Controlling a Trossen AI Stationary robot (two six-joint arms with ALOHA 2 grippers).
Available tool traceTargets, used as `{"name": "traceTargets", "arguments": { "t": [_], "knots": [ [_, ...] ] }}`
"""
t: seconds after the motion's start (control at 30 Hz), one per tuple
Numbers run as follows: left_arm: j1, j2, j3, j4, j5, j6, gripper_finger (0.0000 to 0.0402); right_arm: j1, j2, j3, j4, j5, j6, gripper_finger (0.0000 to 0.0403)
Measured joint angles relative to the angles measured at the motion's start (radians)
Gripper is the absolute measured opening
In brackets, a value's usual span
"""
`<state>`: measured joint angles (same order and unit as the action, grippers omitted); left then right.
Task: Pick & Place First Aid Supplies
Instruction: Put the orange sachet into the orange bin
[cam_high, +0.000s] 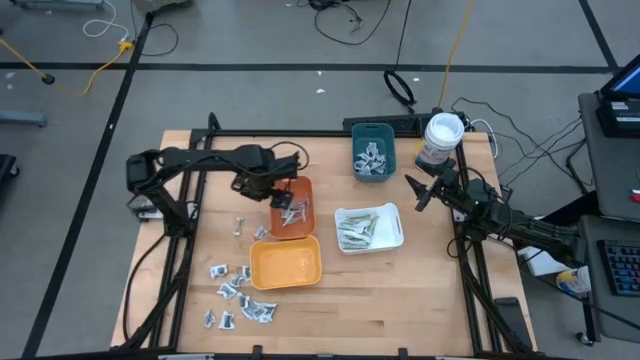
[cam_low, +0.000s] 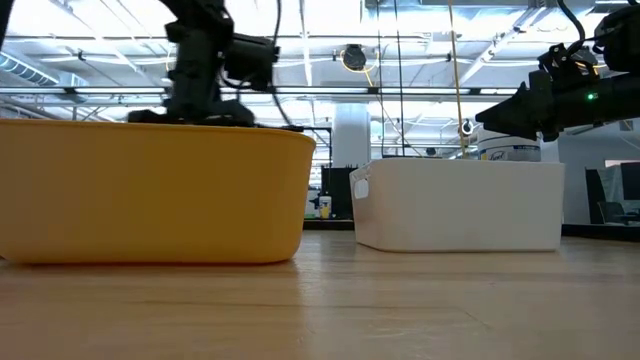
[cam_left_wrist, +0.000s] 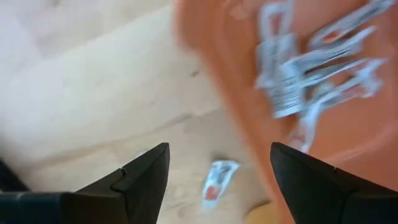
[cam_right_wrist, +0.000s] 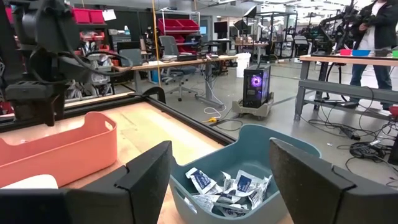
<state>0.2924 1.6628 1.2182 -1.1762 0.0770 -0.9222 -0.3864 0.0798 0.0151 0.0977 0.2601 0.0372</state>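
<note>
My left end effector (cam_left_wrist: 217, 171) hangs open beside the orange tray (cam_left_wrist: 348, 143). A loose sachet (cam_left_wrist: 219, 180) lies on the counter (cam_left_wrist: 93, 99) between its fingers, long axis pointing away. Right end effector (cam_right_wrist: 217, 180) waits open, well away.

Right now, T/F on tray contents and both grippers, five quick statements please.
1. The teal tray holds sachets. True.
2. The yellow tray is full of packets. False: it looks empty; loose packets lie on the table beside it.
3. The left gripper is open, with nothing between its fingers. True.
4. The right gripper is shut on a sachet. False: it is open, near the teal tray, holding nothing.
5. The white tray holds slim pale strips. True.
</note>
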Motion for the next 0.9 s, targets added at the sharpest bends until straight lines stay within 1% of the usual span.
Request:
{"name": "traceTargets", "arguments": {
  "t": [0.23, 0.43, 0.53, 0.67, 0.8, 0.9],
  "knots": [
    [0.000, -0.146, -0.168, 0.010, 0.000, -0.058, 0.0290, 0.000, 0.000, 0.000, 0.000, 0.000, 0.000, 0.0263],
    [0.000, -0.251, -0.268, 0.010, 0.002, -0.081, 0.0300, 0.000, 0.000, 0.000, 0.000, 0.000, 0.000, 0.0263],
    [0.000, -0.256, -0.309, 0.027, 0.011, -0.105, 0.0300, 0.000, 0.000, 0.000, 0.000, 0.000, 0.000, 0.0263],
    [0.000, -0.256, -0.376, 0.114, 0.035, -0.117, 0.0294, 0.000, 0.000, 0.000, 0.000, 0.000, 0.000, 0.0263],
    [-0.002, -0.256, -0.439, 0.186, 0.036, -0.142, 0.0288, 0.000, 0.000, 0.000, 0.000, 0.000, 0.000, 0.0263],
    [-0.002, -0.255, -0.486, 0.207, 0.035, -0.155, 0.0285, 0.000, 0.000, 0.000, 0.000, 0.000, 0.000, 0.0263]
  ]
}}
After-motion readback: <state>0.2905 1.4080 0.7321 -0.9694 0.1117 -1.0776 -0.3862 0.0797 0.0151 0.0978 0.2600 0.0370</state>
